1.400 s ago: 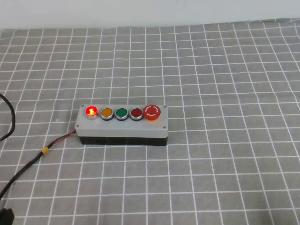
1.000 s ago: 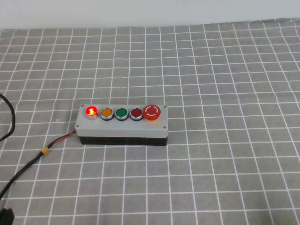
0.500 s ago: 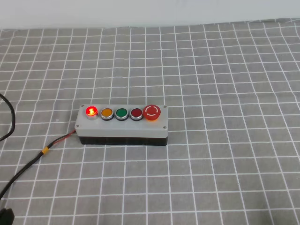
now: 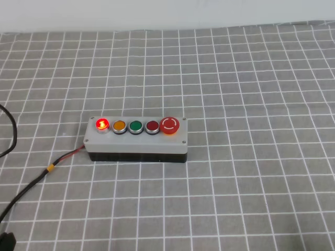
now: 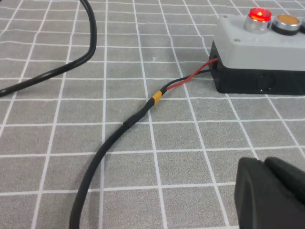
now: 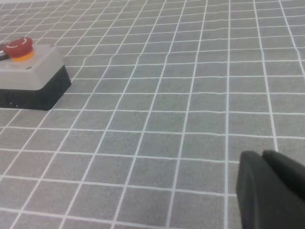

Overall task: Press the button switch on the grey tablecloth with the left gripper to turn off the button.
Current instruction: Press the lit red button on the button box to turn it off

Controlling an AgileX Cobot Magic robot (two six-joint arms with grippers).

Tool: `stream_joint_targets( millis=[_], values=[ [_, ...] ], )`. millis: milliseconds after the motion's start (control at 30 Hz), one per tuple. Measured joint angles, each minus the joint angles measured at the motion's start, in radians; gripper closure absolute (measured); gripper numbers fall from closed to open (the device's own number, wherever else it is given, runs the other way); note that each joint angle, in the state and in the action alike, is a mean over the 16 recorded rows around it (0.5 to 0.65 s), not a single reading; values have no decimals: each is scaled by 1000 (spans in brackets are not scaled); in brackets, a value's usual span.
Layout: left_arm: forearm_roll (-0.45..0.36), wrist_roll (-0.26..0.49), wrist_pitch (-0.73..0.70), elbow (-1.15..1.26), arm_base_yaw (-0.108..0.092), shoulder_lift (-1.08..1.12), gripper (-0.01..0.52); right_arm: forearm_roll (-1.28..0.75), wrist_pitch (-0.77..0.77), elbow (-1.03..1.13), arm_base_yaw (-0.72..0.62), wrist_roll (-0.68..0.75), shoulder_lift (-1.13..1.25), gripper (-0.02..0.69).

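Five buttons, so I'd steer my left gripper (image 5: 274, 191), seemingly closed, straight down onto the lit, domed bright-red button (image 4: 102, 124) only.

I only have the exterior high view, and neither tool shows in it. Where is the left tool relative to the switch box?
Observer: In the left wrist view the left tool sits low over the grey tablecloth, short of the cable end of the button switch and not touching it.
Operator: Is the cable in its way?
Observer: The cable lies on the cloth to the tool's left; only cloth shows between the tool and the box.
Operator: And the right tool?
Observer: The right wrist view shows the right tool well clear of the box end with the large red button.
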Motion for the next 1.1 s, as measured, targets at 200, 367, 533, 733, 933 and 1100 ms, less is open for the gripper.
stream_joint_targets(
  millis=[200,367,533,733,933,1100],
  values=[
    [31,4,-31,0,0,0,517,0,0,0,0,0,0,681],
    [107,12,-112,0,0,0,517,0,0,0,0,0,0,681],
    [231,21,-229,0,0,0,517,0,0,0,0,0,0,681],
    [378,38,-359,0,0,0,517,0,0,0,0,0,0,681],
    [521,56,-389,-17,0,25,517,0,0,0,0,0,0,681],
    [602,70,-319,-91,0,145,517,0,0,0,0,0,0,681]
  ],
)
